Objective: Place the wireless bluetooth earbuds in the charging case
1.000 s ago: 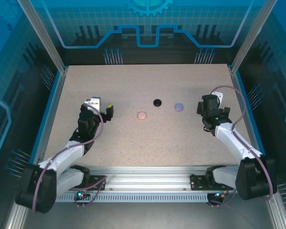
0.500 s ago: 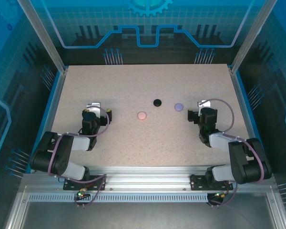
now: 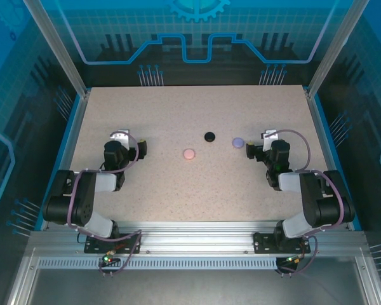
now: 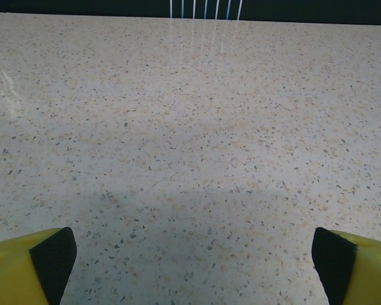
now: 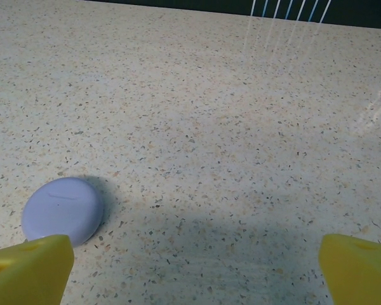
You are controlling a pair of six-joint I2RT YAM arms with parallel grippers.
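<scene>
here, the left gripper (image 4: 192, 257) is spread wide and grasps nothing. its two yellow fingers (image 4: 19, 267) with black pads sit at the lower corners of its wrist view, with bare speckled surface (image 4: 190, 127) ahead. the right gripper (image 5: 197, 264) is likewise spread wide and holds nothing.

at the lower left of the right wrist view lies the lavender case (image 5: 63, 210), round, lid shut and flat on the surface. it is ahead of the jaws, not between them. the fingertip there overlaps its near edge, and i cannot tell whether they touch.

from above, three round charging cases can be counted, one of each colour, all apart from one another in the middle of the surface. the lavender case is nearest the right gripper. the black case (image 3: 209, 136) lies a little farther back to its left, and the pink case (image 3: 189, 154) is nearer the arms. open surface separates the pink case from the left gripper, well apart.

around the surface run a blue rim (image 3: 62, 166), aluminium posts (image 3: 54, 47) and see-through blue panels (image 3: 197, 32). a metal rail (image 3: 197, 232) lies along the near edge.
</scene>
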